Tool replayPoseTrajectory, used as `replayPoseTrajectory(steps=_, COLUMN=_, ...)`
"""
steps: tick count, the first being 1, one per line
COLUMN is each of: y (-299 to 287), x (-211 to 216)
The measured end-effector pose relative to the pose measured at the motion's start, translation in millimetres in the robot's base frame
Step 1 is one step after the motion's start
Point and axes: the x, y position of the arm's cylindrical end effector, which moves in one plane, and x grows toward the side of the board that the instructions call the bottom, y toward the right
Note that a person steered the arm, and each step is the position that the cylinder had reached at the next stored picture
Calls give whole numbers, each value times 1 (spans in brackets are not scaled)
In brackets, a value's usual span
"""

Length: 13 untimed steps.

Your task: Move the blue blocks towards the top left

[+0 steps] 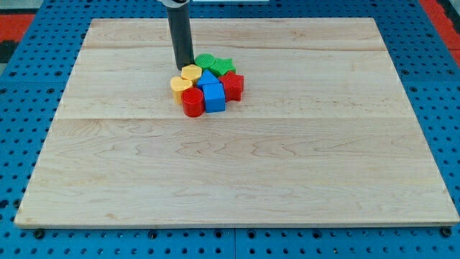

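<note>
Two blue blocks sit in a tight cluster on the wooden board: a blue cube at the cluster's bottom and a blue triangular block just above it. Around them are a red cylinder, two yellow blocks, a red block on the right and two green blocks at the top. My tip is at the cluster's upper left edge, touching or nearly touching the upper yellow block.
The board lies on a blue perforated table. The cluster is a little above and left of the board's middle.
</note>
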Motion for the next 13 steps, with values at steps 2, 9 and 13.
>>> replayPoseTrajectory(steps=2, y=-2, x=0)
replayPoseTrajectory(steps=9, y=30, x=-49)
replayPoseTrajectory(steps=13, y=-54, x=-13)
